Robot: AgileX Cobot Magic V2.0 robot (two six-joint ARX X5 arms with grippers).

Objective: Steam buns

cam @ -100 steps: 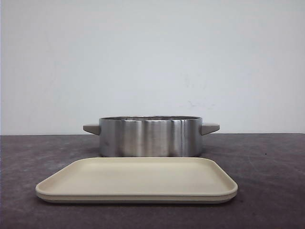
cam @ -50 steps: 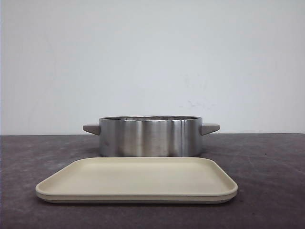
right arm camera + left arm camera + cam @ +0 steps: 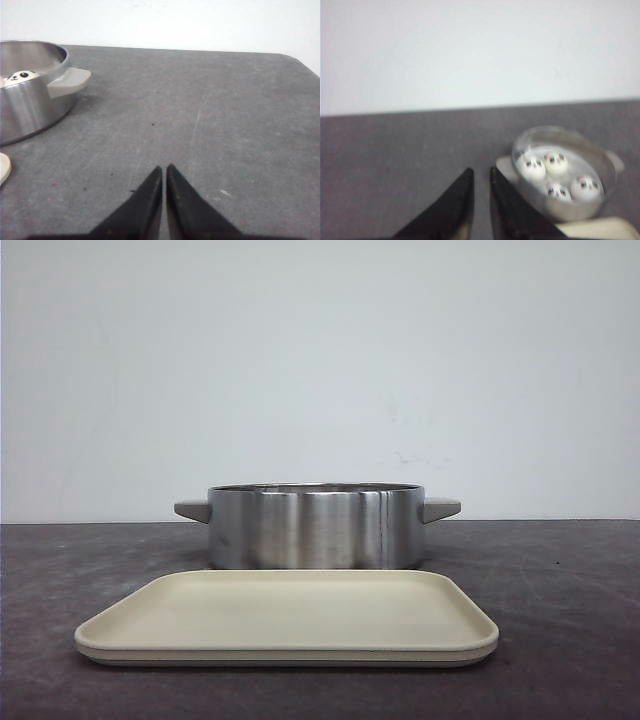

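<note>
All four buns (image 3: 555, 175) sit in my steel pot (image 3: 315, 527); the tray (image 3: 290, 620) is bare. Both grippers (image 3: 481, 175) (image 3: 164, 172) pressed together, holding nothing—loading looks done.

A plain white wall (image 3: 320, 370) rises behind the dark grey table (image 3: 560, 590).

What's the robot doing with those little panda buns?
Nothing is being held right now. Four white panda-faced buns sit inside the round shiny metal pot. The flat beige rectangular tray in front of the pot has nothing on it. The left gripper and right gripper both hover over the dark grey table, empty, fingers close together.
</note>
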